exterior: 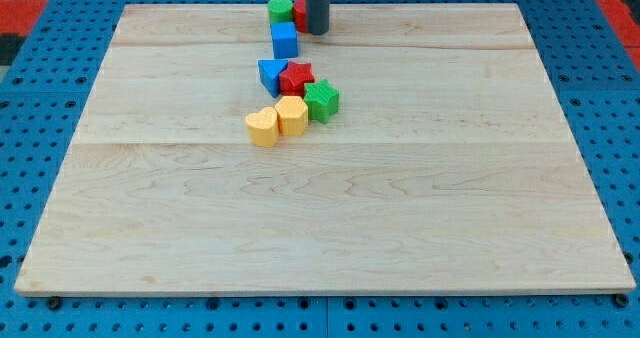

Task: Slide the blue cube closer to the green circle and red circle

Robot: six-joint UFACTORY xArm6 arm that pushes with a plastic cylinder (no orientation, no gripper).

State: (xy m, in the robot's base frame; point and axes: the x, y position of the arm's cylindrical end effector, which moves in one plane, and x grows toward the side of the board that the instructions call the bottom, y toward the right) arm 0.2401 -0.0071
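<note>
Your desk [330, 228] carries no legible writing: blue cube [285, 40], plain and upright, just below the green circle [280, 10] and red circle [299, 14] at the view's top; your tool, a jawless rod, tip [317, 30] beside the red circle; clustered below: blue triangle [268, 75], red star [296, 78], green star [322, 100], two yellow blocks [278, 120].

blue cube [285, 40] just below green circle [280, 10]; red circle [300, 14] half-hidden
</note>
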